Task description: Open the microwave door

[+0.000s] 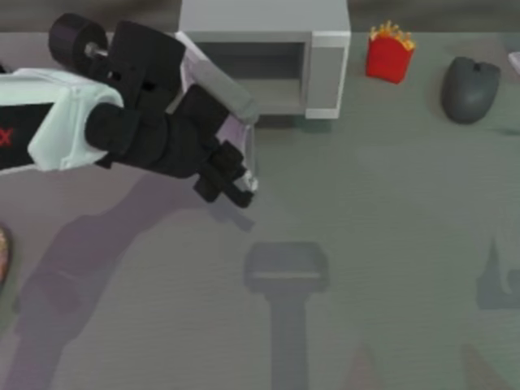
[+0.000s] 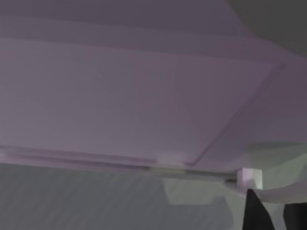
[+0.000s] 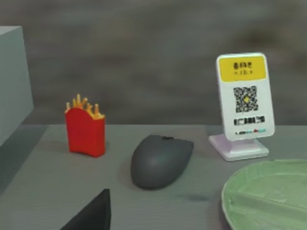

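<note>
Microwave door [image 1: 213, 89] stands swung partly out from the microwave [image 1: 268, 32], left gripper [image 1: 236, 180] at its free edge to pull; finger state unclear. Right arm unseen but for a fingertip.

front table [image 1: 382, 244]: open | microwave door [image 1: 223, 89]: swung out, blocks left | fries box [image 1: 389, 53], mouse [image 1: 470, 88]: right

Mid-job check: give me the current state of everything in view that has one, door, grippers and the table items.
microwave: upright at the table's back edge, cavity exposed.
microwave door: swung partly open toward the front right.
left gripper: at the door's free edge.
right gripper: only a fingertip in view.
fries carton: upright, right of the microwave.
computer mouse: resting flat, right of the fries.
QR code stand: upright.
green plate: flat on the table.
</note>
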`<state>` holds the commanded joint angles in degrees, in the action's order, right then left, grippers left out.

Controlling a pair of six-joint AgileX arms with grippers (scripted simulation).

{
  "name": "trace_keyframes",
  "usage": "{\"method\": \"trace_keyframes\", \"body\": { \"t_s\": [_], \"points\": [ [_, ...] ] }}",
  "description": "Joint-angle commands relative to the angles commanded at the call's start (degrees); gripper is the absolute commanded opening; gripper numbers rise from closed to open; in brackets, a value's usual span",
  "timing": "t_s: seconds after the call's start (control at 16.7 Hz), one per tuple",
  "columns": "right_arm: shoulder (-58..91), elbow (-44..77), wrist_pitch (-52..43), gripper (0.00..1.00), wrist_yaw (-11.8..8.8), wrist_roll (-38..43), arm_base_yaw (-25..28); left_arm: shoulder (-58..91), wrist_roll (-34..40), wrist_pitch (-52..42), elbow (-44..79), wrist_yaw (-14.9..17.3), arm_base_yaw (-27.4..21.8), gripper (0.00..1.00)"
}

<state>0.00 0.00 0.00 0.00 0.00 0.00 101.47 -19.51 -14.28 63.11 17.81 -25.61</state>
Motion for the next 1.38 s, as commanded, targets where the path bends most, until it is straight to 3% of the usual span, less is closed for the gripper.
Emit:
{"method": "trace_keyframes", "body": {
  "t_s": [0.9,1.38],
  "points": [
    [0.0,0.0,0.0,1.0,0.0,0.0,0.0,0.0,0.0,0.0,0.0,0.0,0.0,0.0],
    [0.0,0.0,0.0,1.0,0.0,0.0,0.0,-0.39,-3.49,-1.27,-0.24,2.52,1.49,0.0]
  ]
}}
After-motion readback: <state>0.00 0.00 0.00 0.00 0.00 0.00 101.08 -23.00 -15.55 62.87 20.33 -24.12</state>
